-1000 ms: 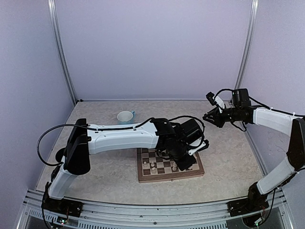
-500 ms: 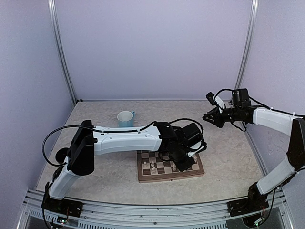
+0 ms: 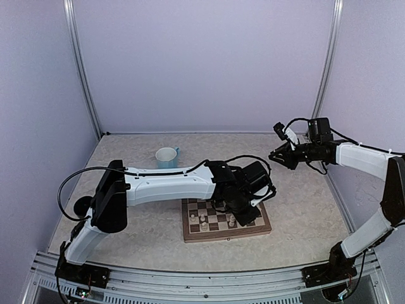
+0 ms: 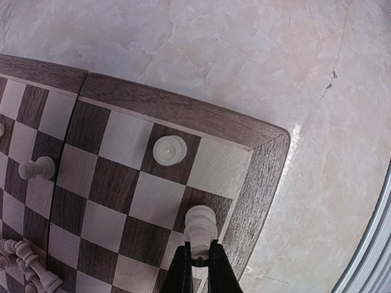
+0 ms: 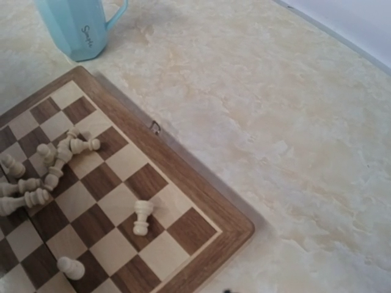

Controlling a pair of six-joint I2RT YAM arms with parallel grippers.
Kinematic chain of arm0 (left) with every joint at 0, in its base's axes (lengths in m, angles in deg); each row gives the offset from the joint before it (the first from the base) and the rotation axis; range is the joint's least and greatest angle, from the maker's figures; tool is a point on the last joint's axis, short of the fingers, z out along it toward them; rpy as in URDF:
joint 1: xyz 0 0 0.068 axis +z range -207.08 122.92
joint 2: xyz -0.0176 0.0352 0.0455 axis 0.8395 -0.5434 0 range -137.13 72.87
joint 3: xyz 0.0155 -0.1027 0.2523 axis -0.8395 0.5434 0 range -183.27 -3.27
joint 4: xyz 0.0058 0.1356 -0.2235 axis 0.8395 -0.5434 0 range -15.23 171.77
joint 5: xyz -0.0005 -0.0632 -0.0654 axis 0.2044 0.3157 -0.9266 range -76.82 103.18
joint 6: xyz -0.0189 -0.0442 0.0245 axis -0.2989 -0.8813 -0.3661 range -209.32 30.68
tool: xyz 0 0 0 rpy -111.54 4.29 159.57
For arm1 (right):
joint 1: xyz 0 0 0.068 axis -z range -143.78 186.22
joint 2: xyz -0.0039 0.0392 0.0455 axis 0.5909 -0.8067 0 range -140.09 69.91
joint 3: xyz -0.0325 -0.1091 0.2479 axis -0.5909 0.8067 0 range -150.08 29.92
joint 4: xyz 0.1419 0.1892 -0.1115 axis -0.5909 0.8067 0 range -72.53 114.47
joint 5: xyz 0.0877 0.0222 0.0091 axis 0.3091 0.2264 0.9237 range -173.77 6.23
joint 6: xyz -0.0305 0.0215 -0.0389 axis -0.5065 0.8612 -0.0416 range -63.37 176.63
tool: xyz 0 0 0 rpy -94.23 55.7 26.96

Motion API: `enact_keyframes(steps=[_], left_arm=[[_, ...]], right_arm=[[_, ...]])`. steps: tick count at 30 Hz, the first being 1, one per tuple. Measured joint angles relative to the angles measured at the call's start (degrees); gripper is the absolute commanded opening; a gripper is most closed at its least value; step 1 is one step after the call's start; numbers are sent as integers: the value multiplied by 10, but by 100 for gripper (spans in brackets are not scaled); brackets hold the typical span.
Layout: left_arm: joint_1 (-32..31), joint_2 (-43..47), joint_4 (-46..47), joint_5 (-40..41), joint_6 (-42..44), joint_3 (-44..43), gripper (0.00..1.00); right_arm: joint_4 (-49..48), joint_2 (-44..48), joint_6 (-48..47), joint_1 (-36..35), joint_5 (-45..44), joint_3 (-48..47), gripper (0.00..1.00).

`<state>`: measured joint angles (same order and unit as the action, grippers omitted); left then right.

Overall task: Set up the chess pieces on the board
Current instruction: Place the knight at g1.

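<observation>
Shifted slightly, the left hand (image 4: pixel 198 255) pinches 1 round-headed cream chess piece (image 4: pixel 200 224).

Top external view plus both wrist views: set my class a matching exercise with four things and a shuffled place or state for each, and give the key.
1. mug
2. left gripper
3. right gripper
4. heap of chess pieces

A. raised in the air, away from the board
B. lying toppled on the board
C. on the table, beyond the board
D. shut on a standing chess piece

Pairs: 1-C, 2-D, 3-A, 4-B
</observation>
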<state>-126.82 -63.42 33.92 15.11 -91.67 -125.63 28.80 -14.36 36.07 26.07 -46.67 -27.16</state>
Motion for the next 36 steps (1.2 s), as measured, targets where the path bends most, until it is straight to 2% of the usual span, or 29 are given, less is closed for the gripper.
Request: enact_keyframes(steps=[15, 20, 28, 33, 36], left_arm=[[0, -15, -7, 0, 1, -13, 10], [1, -15, -6, 0, 0, -17, 24], [1, -15, -6, 1, 0, -18, 28], [1, -14, -5, 19, 0, -18, 35], [5, 10, 20, 33, -1, 11, 39]], right_arm=[[3, -4, -2, 0, 4, 0, 0], [9, -4, -2, 0, 6, 0, 0], [12, -6, -2, 0, 11, -1, 0], [13, -7, -2, 0, 15, -1, 2], [16, -7, -3, 0, 21, -1, 5]])
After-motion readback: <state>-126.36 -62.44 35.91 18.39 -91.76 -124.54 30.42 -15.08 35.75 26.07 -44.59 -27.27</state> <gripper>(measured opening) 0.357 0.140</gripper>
